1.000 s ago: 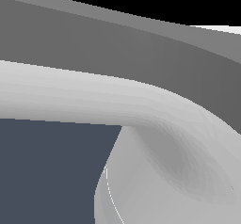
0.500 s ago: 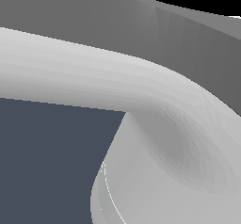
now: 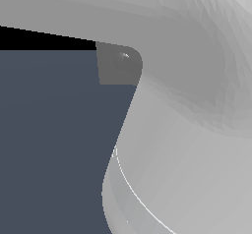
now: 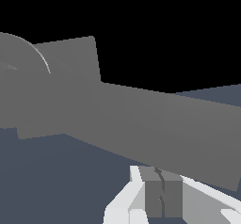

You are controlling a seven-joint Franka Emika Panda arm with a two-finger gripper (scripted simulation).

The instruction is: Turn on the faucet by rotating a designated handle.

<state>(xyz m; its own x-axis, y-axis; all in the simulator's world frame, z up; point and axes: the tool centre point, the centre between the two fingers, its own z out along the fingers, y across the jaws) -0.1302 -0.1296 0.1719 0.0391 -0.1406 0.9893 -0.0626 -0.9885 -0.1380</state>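
The claw [image 4: 162, 204] sits just under the handle [image 4: 160, 129], its white fingers [image 4: 123, 208] closed, their two grey pads meeting. They grip nothing. The faucet [image 4: 61, 72] lies beyond, at the bar's far end. That placement likely gives leverage for rotating.

Wrist view: handle [image 4: 160, 133] runs across frame, just beyond gripper [image 4: 162, 199]. Faucet [image 4: 61, 72] sits behind handle at its far end. Exterior view: robot body [image 3: 187, 120] fills exterior view's right, w/ small part of faucet [image 3: 115, 66] behind it.
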